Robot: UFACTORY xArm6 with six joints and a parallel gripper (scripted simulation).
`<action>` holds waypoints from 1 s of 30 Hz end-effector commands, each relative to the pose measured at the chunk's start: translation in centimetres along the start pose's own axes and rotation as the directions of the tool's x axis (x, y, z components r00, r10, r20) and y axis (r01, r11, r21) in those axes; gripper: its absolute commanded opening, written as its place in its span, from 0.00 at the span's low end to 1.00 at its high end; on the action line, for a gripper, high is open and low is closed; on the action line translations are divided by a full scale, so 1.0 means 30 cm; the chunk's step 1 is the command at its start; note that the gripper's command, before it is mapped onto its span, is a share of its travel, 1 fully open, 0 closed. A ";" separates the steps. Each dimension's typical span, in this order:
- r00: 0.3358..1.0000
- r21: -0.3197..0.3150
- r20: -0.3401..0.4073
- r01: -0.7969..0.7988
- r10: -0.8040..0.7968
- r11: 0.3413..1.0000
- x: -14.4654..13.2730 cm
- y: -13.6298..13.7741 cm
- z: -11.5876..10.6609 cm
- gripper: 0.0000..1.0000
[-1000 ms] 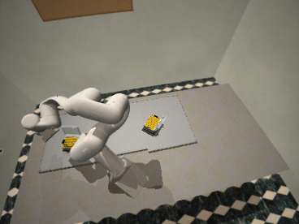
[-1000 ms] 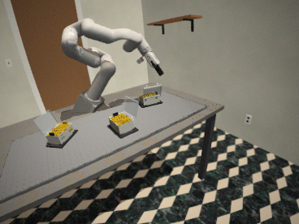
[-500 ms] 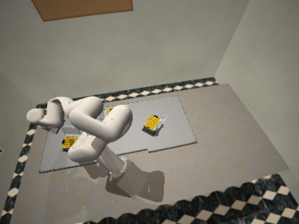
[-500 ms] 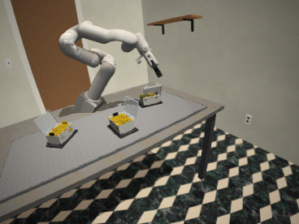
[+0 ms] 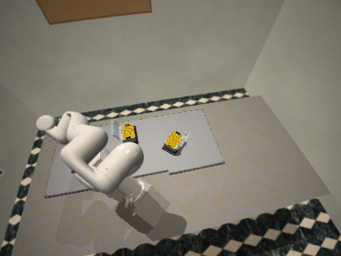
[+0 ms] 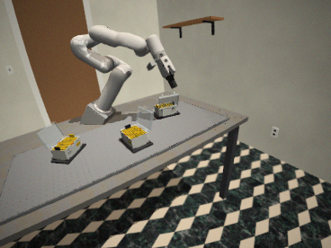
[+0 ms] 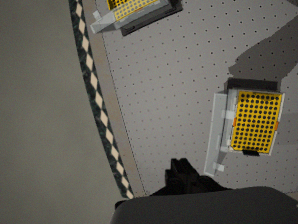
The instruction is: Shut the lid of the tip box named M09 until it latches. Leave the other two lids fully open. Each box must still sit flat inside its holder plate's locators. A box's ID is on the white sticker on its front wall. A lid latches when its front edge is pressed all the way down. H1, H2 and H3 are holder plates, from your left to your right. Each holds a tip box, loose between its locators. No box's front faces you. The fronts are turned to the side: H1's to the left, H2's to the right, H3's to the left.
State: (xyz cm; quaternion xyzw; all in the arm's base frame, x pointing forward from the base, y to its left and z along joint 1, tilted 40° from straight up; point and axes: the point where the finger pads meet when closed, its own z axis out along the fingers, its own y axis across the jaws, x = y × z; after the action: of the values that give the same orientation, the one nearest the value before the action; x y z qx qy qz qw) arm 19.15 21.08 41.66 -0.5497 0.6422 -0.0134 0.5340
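Observation:
Three tip boxes with yellow tip racks stand on the grey mat, all with lids raised: left (image 6: 65, 146), middle (image 6: 135, 135) and right (image 6: 165, 108) in the exterior view. My gripper (image 6: 173, 83) is shut and empty, hanging in the air above the right box, apart from it. The top view shows two boxes (image 5: 129, 132) (image 5: 174, 140); my arm hides the third. No sticker ID is readable.
The arm's base (image 6: 95, 113) stands at the back of the table. The table's edge (image 7: 100, 116) runs close to the boxes in the wrist view. A wall shelf (image 6: 193, 22) hangs above and behind the gripper.

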 end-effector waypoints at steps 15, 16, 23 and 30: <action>0.880 -0.197 0.110 0.475 -0.462 0.858 0.053 -0.069 0.018 0.00; 0.839 -0.221 0.138 0.544 -0.526 0.810 0.053 -0.069 0.017 0.00; 0.702 -0.246 0.180 0.711 -0.689 0.659 0.053 -0.069 0.017 0.00; 0.504 -0.262 0.239 0.856 -0.830 0.445 0.052 -0.069 0.017 0.00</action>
State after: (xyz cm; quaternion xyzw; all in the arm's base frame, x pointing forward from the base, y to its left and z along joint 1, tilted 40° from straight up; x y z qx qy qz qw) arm 21.18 19.51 41.49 -0.8272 0.3573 -0.1472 0.4080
